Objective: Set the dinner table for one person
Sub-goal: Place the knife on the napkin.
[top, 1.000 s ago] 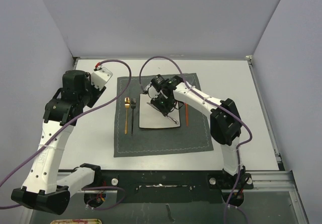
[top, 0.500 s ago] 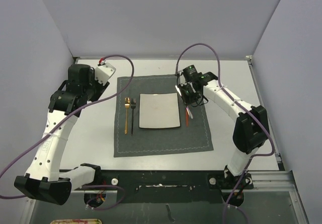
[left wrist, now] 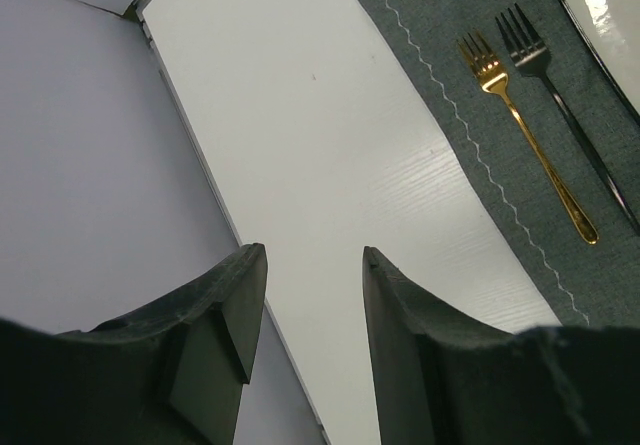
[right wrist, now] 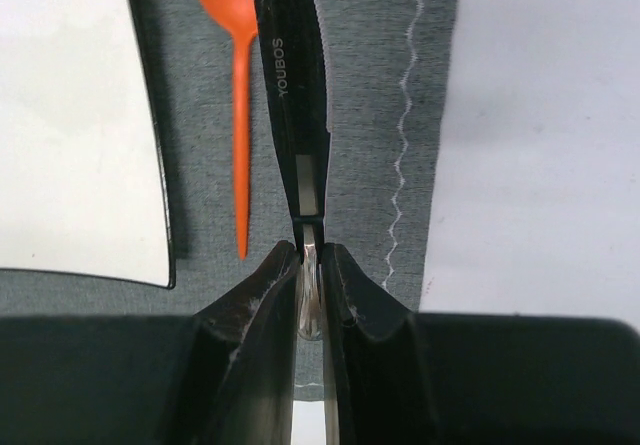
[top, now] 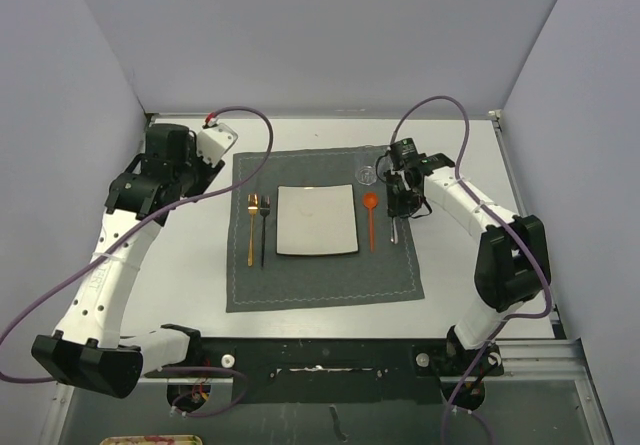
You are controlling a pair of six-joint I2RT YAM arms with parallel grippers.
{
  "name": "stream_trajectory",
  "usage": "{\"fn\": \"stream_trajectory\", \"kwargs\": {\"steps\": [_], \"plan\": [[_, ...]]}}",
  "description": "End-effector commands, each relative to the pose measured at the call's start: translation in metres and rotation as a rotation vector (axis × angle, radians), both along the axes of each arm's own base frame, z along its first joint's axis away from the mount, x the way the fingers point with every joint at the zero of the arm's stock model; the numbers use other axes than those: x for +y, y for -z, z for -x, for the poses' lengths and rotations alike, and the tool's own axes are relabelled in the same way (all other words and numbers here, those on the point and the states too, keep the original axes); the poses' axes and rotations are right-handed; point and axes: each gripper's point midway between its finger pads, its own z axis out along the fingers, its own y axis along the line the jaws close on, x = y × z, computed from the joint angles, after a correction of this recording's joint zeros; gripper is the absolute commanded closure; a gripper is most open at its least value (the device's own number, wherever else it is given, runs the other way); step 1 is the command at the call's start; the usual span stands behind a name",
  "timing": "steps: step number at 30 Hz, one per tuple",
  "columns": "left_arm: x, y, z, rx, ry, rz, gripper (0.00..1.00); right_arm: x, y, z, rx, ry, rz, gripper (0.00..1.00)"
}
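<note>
On bench (right wrist: 540, 115), over placemat (right wrist: 360, 115) right strip: right tool (right wrist: 310, 255) pinches knife (right wrist: 290, 85), axis near-far, just right of spoon (right wrist: 240, 145); left tool (left wrist: 312, 260) wide.

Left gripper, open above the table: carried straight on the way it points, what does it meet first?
Most likely the bare large white tabletop, beside the dark grey stitched placemat. The open left gripper holds nothing, and the gold fork lies aside. Depth is unclear.

Plain pale grey-lavender walls (top: 300, 35) stand on three sides, evenly lit.
</note>
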Motion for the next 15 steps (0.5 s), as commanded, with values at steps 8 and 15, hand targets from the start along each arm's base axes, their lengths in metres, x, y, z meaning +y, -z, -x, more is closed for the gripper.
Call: {"fn": "stream_trajectory", "kwargs": {"steps": [8, 15], "plan": [[-0.008, -0.02, -0.017, -0.087, -0.001, 0.026, 0.58, -0.003, -0.008, -0.02, -0.071, 0.1, -0.034, 1.0], [-0.008, -0.012, -0.018, -0.087, 0.003, 0.013, 0.58, -0.004, 0.013, -0.019, -0.034, 0.067, 0.013, 1.0]]}}
